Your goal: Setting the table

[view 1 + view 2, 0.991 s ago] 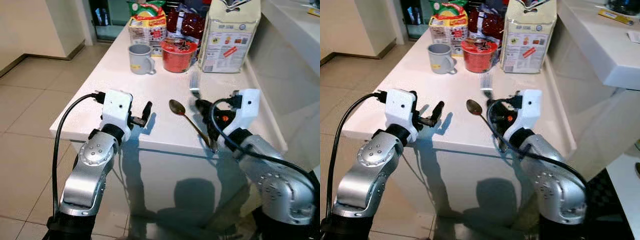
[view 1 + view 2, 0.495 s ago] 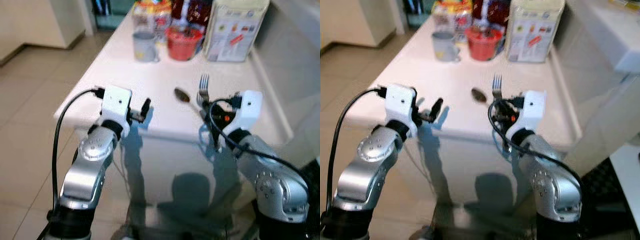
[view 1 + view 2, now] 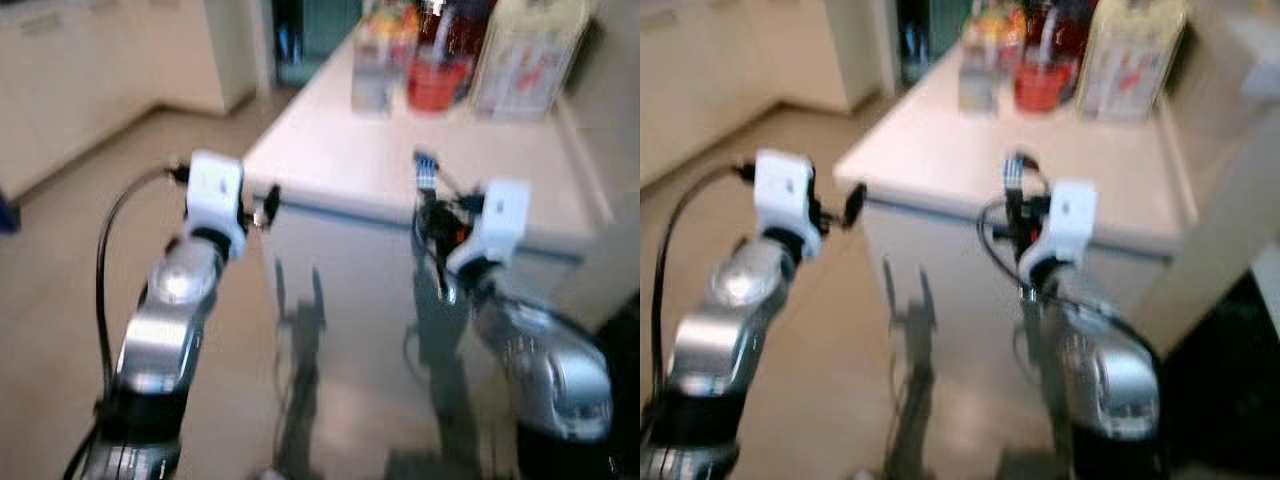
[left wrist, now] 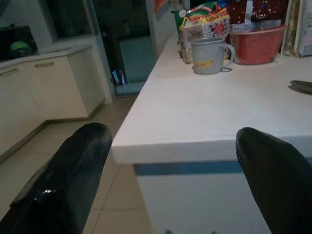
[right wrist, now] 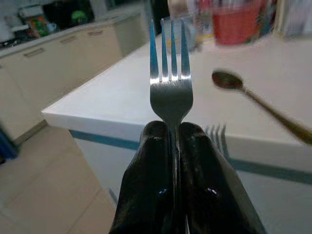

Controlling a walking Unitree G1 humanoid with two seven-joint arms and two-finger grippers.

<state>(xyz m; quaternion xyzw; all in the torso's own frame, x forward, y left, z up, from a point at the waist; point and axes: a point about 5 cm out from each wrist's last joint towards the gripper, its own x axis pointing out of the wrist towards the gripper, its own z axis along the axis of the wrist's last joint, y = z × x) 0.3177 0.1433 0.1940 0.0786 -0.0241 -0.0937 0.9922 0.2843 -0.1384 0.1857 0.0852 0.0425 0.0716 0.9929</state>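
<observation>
Fork (image 5: pixel 170 92) pinched upright in its right gripper (image 5: pixel 173 141) short of the counter (image 4: pixel 204 112), left gripper (image 4: pixel 165 161) spread and empty, the robot appears mid-carry; next it likely must lay the fork on the table to be set.

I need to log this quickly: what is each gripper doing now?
Left gripper: open, holding nothing.
Right gripper: shut on the fork.
</observation>
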